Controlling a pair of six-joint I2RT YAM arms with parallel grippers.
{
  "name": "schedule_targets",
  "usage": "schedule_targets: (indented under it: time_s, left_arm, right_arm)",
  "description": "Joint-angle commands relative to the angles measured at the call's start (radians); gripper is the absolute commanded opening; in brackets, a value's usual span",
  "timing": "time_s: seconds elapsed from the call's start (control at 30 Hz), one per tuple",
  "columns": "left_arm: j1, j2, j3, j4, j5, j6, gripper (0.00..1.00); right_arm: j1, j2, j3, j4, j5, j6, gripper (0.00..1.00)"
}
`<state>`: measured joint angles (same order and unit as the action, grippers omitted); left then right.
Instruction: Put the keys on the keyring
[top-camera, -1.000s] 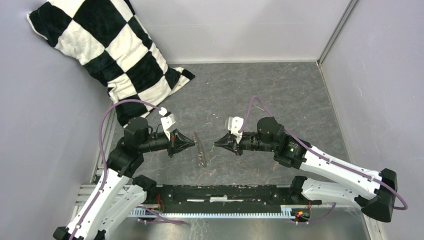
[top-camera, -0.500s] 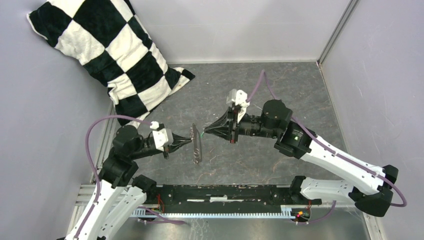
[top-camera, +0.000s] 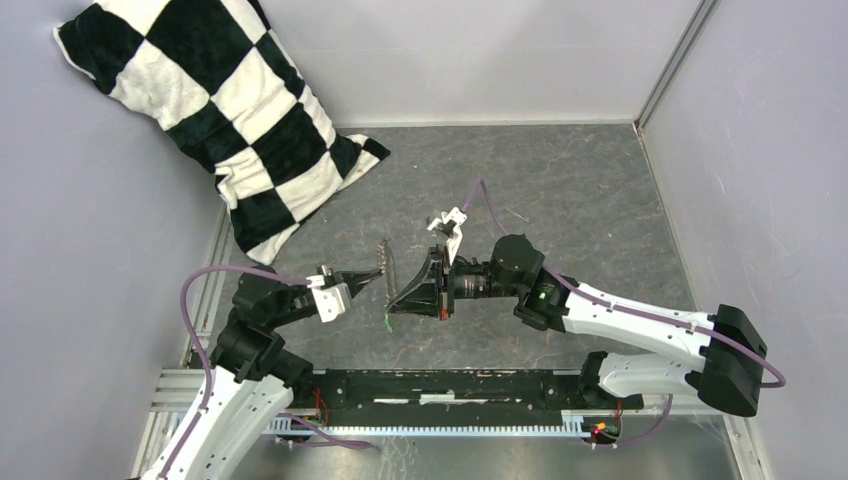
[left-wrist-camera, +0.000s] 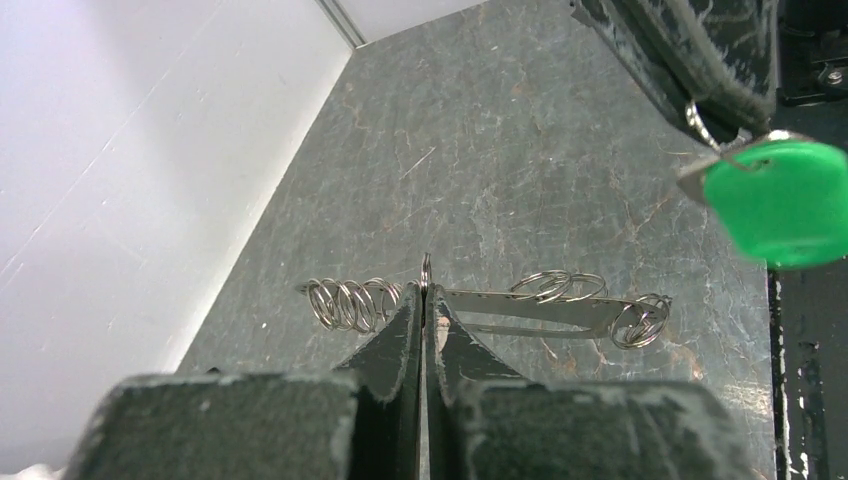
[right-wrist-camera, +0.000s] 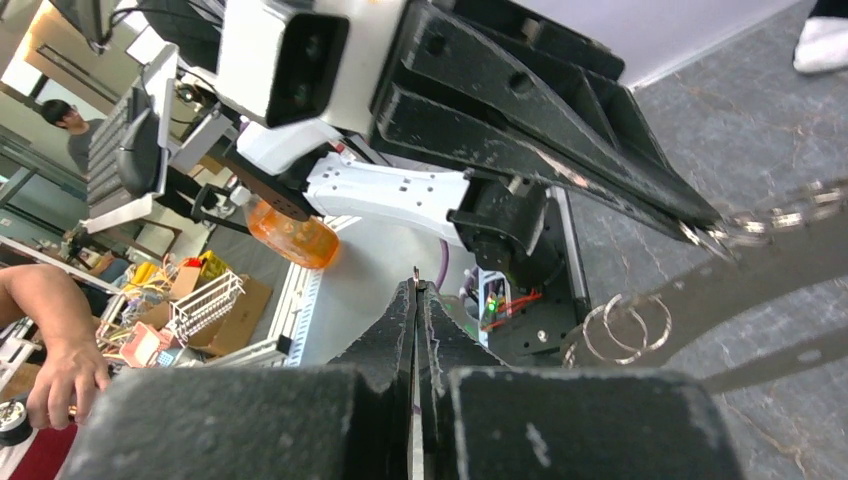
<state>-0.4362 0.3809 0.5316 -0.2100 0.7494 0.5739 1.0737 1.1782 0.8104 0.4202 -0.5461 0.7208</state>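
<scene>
My left gripper (top-camera: 375, 276) is shut on the keyring (top-camera: 386, 262), holding it on edge above the dark table. In the left wrist view the gripper (left-wrist-camera: 425, 290) pinches one small ring on the keyring (left-wrist-camera: 545, 305), a long flat silvery loop with coils of small rings at both ends. My right gripper (top-camera: 393, 306) is shut on the key (top-camera: 388, 322), which dangles just on the near side of the keyring. Its green tag (left-wrist-camera: 785, 200) hangs from the right fingers (left-wrist-camera: 700, 50). In the right wrist view the gripper (right-wrist-camera: 415, 285) is shut, with the keyring (right-wrist-camera: 790, 240) to its right.
A black-and-white checkered pillow (top-camera: 220, 110) leans in the back left corner. Grey walls close in the table at the back (top-camera: 480, 60) and the right (top-camera: 760, 150). A black rail (top-camera: 450, 385) runs along the near edge between the arm bases.
The left gripper kept hold of the keyring above the table. The right arm swung from right of the keyring round to its near side, carrying the key.
</scene>
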Motion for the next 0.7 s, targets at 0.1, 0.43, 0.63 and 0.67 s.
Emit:
schedule_targets:
  time_s: [0.1, 0.43, 0.63, 0.67]
  left_arm:
    - [-0.003, 0.02, 0.043, 0.099, 0.032, -0.057, 0.02]
    - [-0.003, 0.002, 0.067, 0.09, 0.059, -0.11, 0.02]
    - [-0.003, -0.009, 0.072, 0.062, 0.109, -0.108, 0.02]
    - [-0.003, -0.011, 0.072, 0.056, 0.114, -0.107, 0.02]
  right_arm:
    - [-0.009, 0.039, -0.017, 0.192, 0.01, 0.036, 0.01]
    - [-0.076, 0.078, -0.105, 0.304, 0.053, 0.095, 0.01]
    - [-0.095, 0.088, -0.131, 0.368, 0.047, 0.125, 0.01]
    - [-0.097, 0.087, -0.14, 0.375, 0.048, 0.129, 0.01]
